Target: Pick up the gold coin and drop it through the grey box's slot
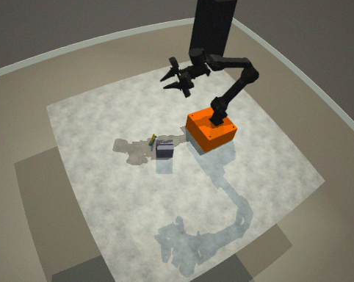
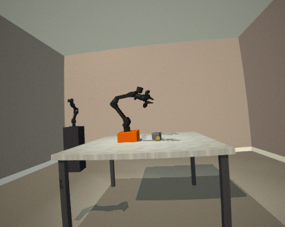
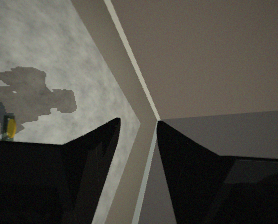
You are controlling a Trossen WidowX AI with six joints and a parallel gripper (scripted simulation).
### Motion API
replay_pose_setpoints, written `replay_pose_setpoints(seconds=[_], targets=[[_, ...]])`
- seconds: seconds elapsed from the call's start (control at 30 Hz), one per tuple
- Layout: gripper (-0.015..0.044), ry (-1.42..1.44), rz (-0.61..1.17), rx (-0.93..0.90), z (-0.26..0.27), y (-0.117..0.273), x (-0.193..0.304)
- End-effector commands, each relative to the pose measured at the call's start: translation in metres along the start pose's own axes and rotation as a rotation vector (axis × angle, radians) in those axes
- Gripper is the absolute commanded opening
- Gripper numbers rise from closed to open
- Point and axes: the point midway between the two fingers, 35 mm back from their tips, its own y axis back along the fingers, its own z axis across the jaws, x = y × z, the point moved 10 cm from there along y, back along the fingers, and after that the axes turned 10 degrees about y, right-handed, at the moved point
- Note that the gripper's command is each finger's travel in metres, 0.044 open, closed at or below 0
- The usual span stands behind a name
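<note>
Coin waits upright at lower left of the fingers

In the top view, the gripper [image 1: 161,84] [image 2: 153,100] [image 3: 139,124] hangs high in the upper middle of the frame, its fingers partly apart, less than half open by my judgement, with nothing between them. They point toward the left of that frame, and roughly level toward the right in the exterior view.

The gold coin [image 1: 153,139] [image 2: 158,138] [image 3: 11,128] stands on edge in its dark-green holder [image 1: 151,143] [image 3: 8,136], below and a little left of the fingertips in the top view; in the wrist view it sits at the far left, above one finger. From above its long axis slants from lower left to upper right, so the fingers should come down with one on either face, opened wider first and turned to match that slant.

The grey box [image 1: 164,149] [image 2: 154,135] stands just right of the holder in the top view. It looks like the main obstacle: a finger descending on that side could knock it. Farther right is the orange base [image 1: 200,128] [image 2: 128,136] bearing the arm [image 1: 234,92] [image 2: 120,112], all on the pale table [image 1: 110,208] [image 2: 142,153].
</note>
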Motion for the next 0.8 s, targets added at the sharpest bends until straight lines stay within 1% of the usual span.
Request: replay_pose_setpoints(seconds=[0.0,0.27,0.53,0.6,0.77], targets=[[0.0161,-0.031,0.057,-0.219,0.009,-0.049,0.002],[0.0161,-0.095,0.189,-0.632,0.049,-0.137,0.015],[0.0161,-0.156,0.336,-1.024,0.111,-0.207,0.034],[0.0161,-0.164,0.36,-1.084,0.123,-0.215,0.037],[0.0161,-0.165,0.364,-1.092,0.127,-0.217,0.038]])
